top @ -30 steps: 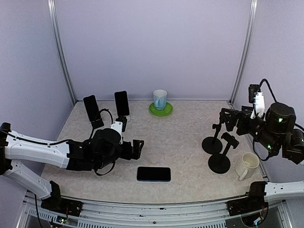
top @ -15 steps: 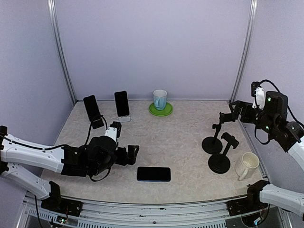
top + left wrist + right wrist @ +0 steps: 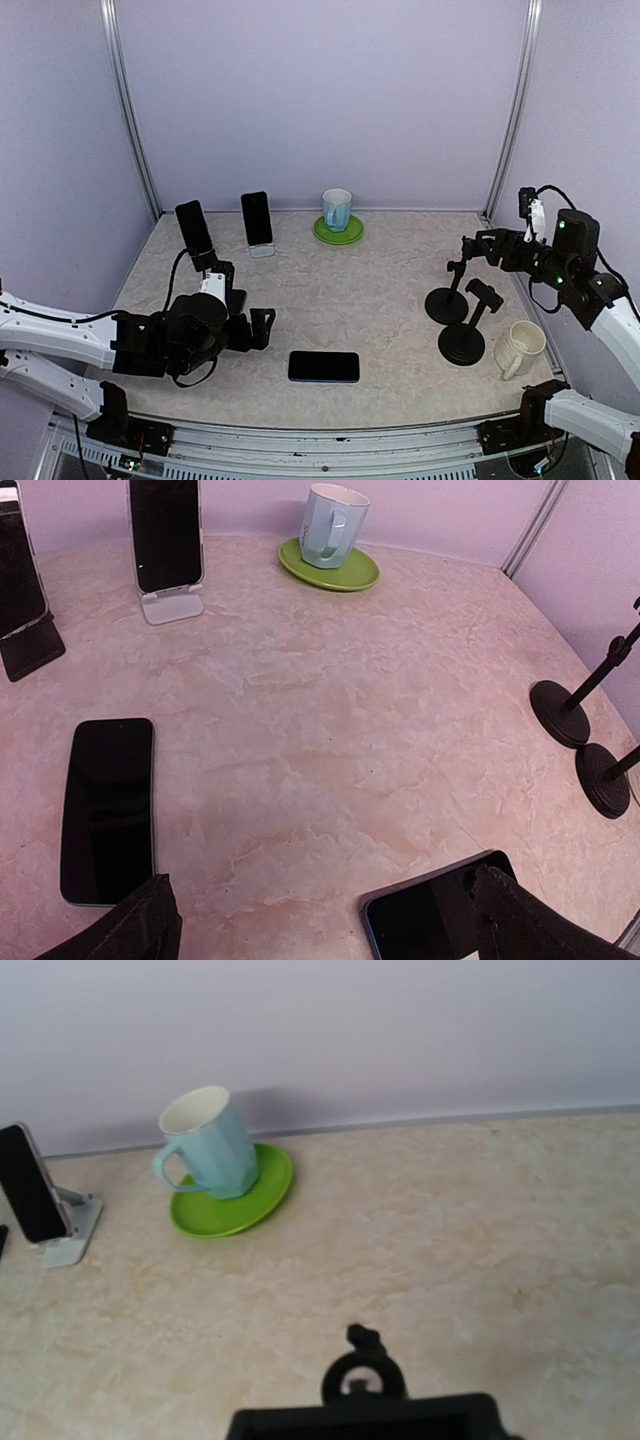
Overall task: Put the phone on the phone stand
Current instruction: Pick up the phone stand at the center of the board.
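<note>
Left arm (image 3: 60, 335): white shells on the long links, black joints and wrist, thin black cable looping over the wrist.
Right arm (image 3: 617, 325): same white links, bulky black wrist, black cable arching above it.
Left gripper (image 3: 265, 328): matt black jaws, blunt rounded tips.

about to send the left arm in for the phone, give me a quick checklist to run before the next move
1. left gripper open: ok
2. phone flat on the table, nothing on it: ok
3. left gripper centred on phone: not ok, the phone sits off to one side, by one finger
4. near stand upright and bare: ok
5. right gripper clear of far stand: cannot tell, it is close to the stand's top
6. right gripper empty: cannot tell
</note>
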Robot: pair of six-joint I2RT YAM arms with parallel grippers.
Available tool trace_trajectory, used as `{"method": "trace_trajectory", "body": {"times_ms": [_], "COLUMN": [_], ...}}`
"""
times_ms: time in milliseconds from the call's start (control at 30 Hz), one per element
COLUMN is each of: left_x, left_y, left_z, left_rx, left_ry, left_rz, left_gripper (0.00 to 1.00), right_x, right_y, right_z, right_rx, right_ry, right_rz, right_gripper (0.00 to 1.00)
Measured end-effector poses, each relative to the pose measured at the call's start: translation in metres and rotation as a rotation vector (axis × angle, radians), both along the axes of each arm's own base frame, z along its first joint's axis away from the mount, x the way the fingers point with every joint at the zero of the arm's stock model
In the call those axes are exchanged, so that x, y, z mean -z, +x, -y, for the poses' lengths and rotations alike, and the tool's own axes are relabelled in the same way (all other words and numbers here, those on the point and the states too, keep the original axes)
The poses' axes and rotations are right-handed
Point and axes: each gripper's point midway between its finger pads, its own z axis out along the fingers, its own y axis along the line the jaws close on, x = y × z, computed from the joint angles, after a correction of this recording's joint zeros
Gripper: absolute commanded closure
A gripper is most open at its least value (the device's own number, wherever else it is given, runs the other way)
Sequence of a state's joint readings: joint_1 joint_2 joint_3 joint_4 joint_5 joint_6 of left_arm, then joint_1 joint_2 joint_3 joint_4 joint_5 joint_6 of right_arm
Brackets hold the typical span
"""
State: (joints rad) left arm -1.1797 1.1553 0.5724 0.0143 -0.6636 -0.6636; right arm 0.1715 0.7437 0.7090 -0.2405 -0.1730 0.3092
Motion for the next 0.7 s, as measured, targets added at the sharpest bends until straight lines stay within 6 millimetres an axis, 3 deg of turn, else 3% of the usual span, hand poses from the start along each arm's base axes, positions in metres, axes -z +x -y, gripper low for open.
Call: {"method": "trace_trajectory", "body": {"times_ms": [233,367,500,600,700], "left_x": [0.002,0.003,0.004,0.004,0.006], "left_y": [0.000,0.000,0.000,0.000,0.000], "left_z": [-0.001,-0.001,-0.001,-0.001,0.000], "left_rx": [-0.005,-0.005,-0.005,-0.006,-0.005], "left_ry": [-0.006,-0.002,-0.001,0.001,0.008], "left_rz": [-0.007,-0.009,-0.009,-0.010,-0.012], "left_gripper": [0.01,0.01,0.01,0.01,0.01], "right_x": [-0.004,0.001,0.010,0.017,0.021], "right_y": [0.003,0.007,0.012,0.013,0.015], "right_z": [0.005,0.017,0.023,0.023,0.023], "right_rx": [0.006,0.049,0.076,0.077,0.080], "right_ry": [0.012,0.012,0.009,0.008,0.010], "right_rz": [0.022,0.007,-0.026,-0.046,-0.058], "right_gripper": [0.28,0.43,0.45,0.56,0.59]}}
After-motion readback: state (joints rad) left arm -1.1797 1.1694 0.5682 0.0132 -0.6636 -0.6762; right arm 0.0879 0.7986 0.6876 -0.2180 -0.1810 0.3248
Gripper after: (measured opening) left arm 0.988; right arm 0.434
